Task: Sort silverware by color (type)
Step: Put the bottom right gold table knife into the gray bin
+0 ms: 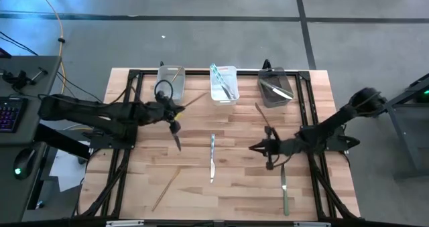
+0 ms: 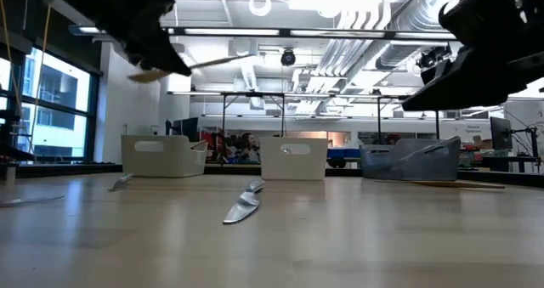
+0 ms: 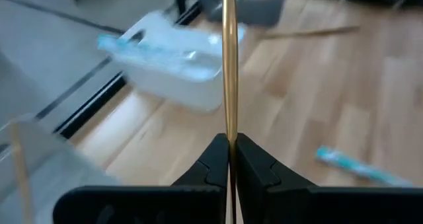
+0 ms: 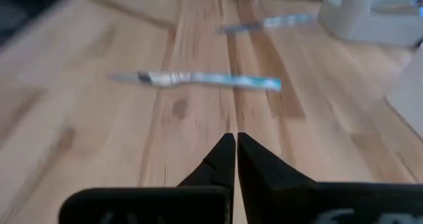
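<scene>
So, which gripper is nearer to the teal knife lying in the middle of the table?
The right gripper. It is beside the teal knife, shut and empty. The left gripper is farther off toward the bins, shut on a gold piece.

Lab, exposed ceiling ducts (image 2: 399, 20), workbenches (image 2: 255, 110)

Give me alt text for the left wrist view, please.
The left gripper is shut on a slim gold utensil that points ahead toward a pale bin holding teal cutlery. A teal piece lies on the wooden table.
</scene>
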### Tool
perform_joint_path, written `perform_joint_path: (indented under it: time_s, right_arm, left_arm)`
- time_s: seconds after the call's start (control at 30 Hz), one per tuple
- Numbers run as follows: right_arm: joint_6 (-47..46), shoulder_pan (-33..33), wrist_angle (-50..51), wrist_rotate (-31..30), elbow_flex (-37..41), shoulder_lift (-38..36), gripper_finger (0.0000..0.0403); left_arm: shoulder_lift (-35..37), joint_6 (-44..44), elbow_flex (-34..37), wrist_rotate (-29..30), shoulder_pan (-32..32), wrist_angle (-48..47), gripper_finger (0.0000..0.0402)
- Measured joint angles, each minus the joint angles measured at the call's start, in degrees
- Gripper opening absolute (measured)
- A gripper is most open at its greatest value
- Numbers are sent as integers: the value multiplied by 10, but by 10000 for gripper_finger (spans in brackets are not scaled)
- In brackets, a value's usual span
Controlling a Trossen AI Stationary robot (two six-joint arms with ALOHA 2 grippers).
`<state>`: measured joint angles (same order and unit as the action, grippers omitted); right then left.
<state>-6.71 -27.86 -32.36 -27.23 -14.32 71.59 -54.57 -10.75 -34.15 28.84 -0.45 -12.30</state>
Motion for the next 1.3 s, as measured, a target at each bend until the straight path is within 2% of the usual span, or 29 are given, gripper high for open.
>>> perform_joint_path:
  time_s: [0.17, 0.53, 0.8, 0.97, 1.13, 1.3]
  right_arm:
    - [41, 40, -125, 31, 61, -18, 0]
    - [46, 65, -132, 37, 60, -15, 0]
    - [48, 65, -132, 37, 60, -15, 0]
    - [53, 65, -134, 36, 60, -15, 0]
    - [56, 65, -134, 35, 60, -15, 0]
    - [55, 65, -134, 34, 60, -15, 0]
  left_arm:
    - [21, 4, 44, 0, 79, 26, 1]
    - [32, 42, 110, -74, 256, 159, 1]
    - [28, 55, 170, -100, 328, 228, 1]
    - [16, 65, 204, -128, 376, 317, 1]
    - [-14, 84, 208, -179, 411, 361, 1]
    - [-64, 81, 208, -184, 426, 374, 1]
